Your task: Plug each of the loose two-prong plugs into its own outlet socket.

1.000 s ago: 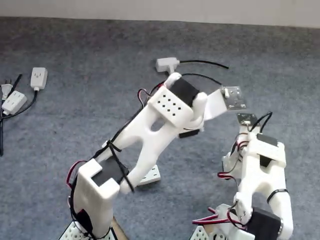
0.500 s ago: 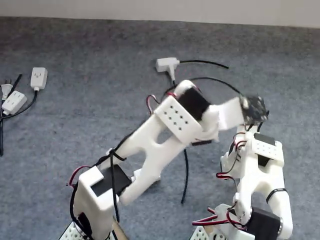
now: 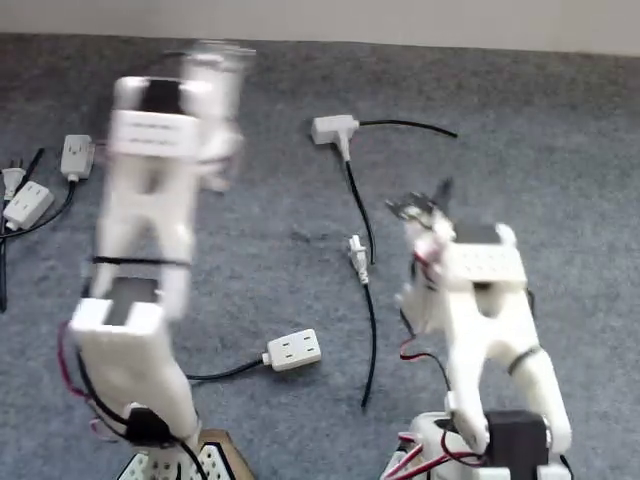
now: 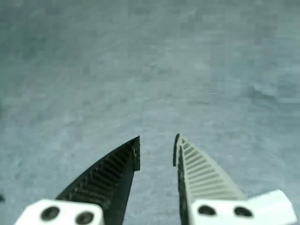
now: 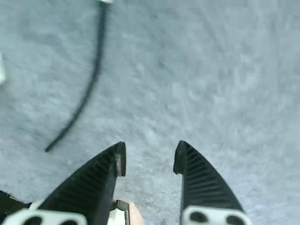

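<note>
Pick-up step, I reckon. L gripper point(image 4: 157, 150) and R gripper point(image 5: 149, 157) are both narrowly parted and empty over carpet. Loose plug point(image 3: 355, 250) lies unplugged, near white socket point(image 3: 293, 350). Next: pinch plug body, align prongs w/ slots.

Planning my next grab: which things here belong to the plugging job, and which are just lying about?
Job: loose two-prong plug; white socket; T-shaped socket; two edge sockets.
Lying about: brown block by an arm's base; grey carpet.
</note>
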`<state>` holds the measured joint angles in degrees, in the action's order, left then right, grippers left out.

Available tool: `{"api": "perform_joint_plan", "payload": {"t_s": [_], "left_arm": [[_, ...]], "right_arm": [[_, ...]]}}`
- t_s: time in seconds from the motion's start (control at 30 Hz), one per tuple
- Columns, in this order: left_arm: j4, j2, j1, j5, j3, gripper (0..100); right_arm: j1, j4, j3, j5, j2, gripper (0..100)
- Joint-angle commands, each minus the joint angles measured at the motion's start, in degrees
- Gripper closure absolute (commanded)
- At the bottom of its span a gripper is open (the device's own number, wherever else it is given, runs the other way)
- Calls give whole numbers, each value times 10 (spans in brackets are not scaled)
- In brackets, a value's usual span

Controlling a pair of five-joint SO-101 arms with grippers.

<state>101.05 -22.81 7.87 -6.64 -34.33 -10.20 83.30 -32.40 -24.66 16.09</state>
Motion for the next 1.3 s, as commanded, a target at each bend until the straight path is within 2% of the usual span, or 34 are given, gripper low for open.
{"api": "perform_joint_plan", "payload": {"t_s": [0.0, 0.07, 0.2, 0.43, 0.53, 0.63, 0.83, 1.27], "left_arm": [[5, -5, 91, -16, 22, 834], [-18, -13, 124, -54, 65, 827], [-132, 6, 184, -116, 203, 828], [-348, 86, 239, -197, 473, 829], [-446, 130, 253, -220, 579, 829], [-506, 170, 259, -245, 654, 829], [-521, 212, 279, -250, 684, 829], [-521, 217, 309, -251, 684, 829]], "right_arm": [[-60, 29, 128, 26, -57, 823], [-79, 19, 174, 46, -110, 823], [-123, -5, 236, 56, -203, 823], [-205, -18, 270, 105, -225, 823], [-211, -45, 261, 113, -229, 823], [-189, -65, 241, 117, -229, 823], [-136, -126, 191, 164, -237, 823], [-138, -174, 162, 177, -249, 823]]}}
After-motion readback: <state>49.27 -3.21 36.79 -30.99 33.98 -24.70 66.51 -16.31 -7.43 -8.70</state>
